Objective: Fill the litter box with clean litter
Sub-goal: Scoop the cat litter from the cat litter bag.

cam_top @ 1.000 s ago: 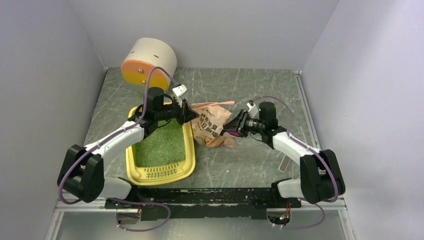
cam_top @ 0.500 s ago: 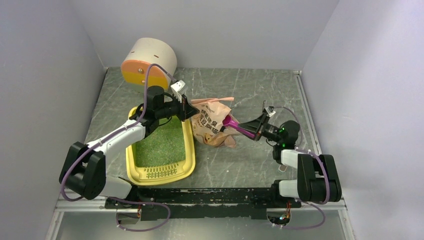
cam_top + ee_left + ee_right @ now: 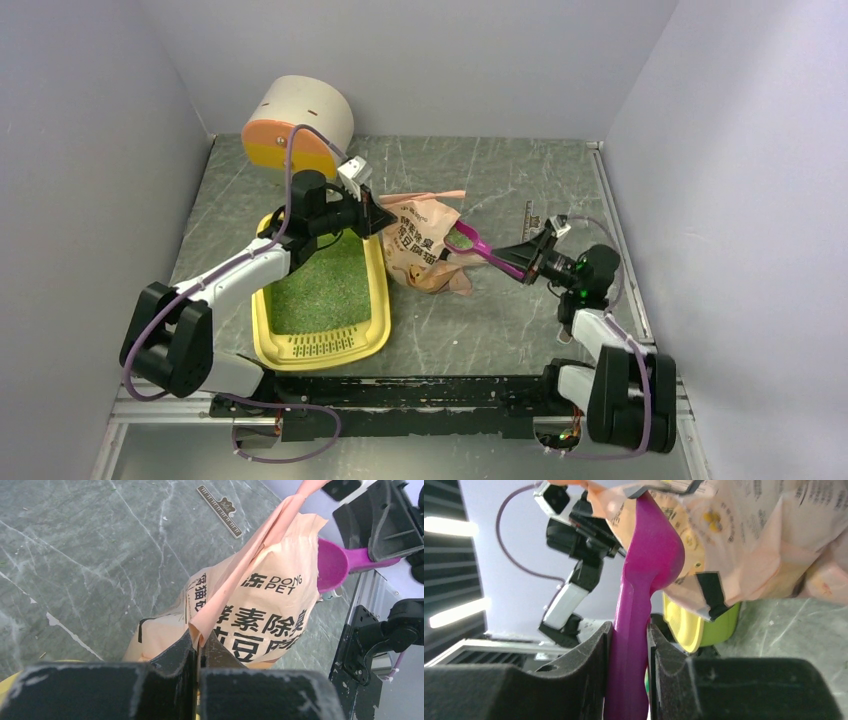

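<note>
The yellow litter box (image 3: 372,330) lies in front of the left arm, with green clean litter (image 3: 315,285) spread over its floor. My left gripper (image 3: 378,218) (image 3: 197,650) is shut on the top edge of the pink-beige bag (image 3: 425,250) (image 3: 265,605), holding it up beside the box. My right gripper (image 3: 527,263) (image 3: 629,635) is shut on the handle of the magenta scoop (image 3: 468,240) (image 3: 651,555). The scoop's bowl (image 3: 332,565) sits at the bag's open side, partly hidden by the bag's edge. The box's yellow rim (image 3: 684,625) shows below the bag (image 3: 764,535).
A white cylinder with an orange end (image 3: 298,125) stands at the back left, behind the box. A thin ruler-like strip (image 3: 527,215) (image 3: 220,510) lies on the grey marbled table right of the bag. Walls close in the left, right and back.
My right gripper has drawn back to the right, away from the bag, with the scoop in it. The left gripper has kept the bag's edge and barely shifted.
</note>
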{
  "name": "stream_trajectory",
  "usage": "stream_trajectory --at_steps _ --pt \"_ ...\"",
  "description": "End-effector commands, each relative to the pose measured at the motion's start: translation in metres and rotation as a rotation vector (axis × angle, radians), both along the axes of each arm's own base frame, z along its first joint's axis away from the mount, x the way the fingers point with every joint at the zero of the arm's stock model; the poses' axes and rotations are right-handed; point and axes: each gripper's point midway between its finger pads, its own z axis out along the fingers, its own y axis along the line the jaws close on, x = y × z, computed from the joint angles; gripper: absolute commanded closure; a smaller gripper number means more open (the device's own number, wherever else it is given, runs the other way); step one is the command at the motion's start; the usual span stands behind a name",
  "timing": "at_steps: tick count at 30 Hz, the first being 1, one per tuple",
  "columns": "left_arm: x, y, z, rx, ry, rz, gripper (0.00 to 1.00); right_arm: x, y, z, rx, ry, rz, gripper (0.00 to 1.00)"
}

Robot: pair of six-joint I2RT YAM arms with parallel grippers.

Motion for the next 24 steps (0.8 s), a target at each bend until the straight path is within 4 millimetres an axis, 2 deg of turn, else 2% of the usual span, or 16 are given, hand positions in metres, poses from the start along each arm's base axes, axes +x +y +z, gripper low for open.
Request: stream_trajectory --at_steps 1,2,6,12,17,24 --pt "0.012 0.006 0.028 -0.042 -0.058 0.043 0.95 0.017 -0.013 -0.019 -0.255 0.007 -0.074 1.0" --pt "0.012 0.006 0.027 -0.044 -0.055 0.043 0.95 0.016 -0.013 -0.019 -0.269 0.019 -0.075 1.0" --pt "0.013 0.006 0.026 -0.067 -0.048 0.049 0.95 0.006 -0.002 -0.008 -0.111 0.038 -0.002 1.0" --pt "0.016 0.011 0.02 -0.042 -0.025 0.083 0.95 -0.001 -0.005 -0.028 -0.2 0.089 -0.005 1.0" --pt "0.019 0.013 0.017 -0.05 -0.01 0.111 0.95 -0.008 -0.003 -0.013 -0.087 0.075 -0.027 1.0" --pt "0.029 0.023 0.009 -0.052 0.032 0.154 0.95 -0.005 -0.015 -0.008 -0.101 0.078 -0.126 1.0"
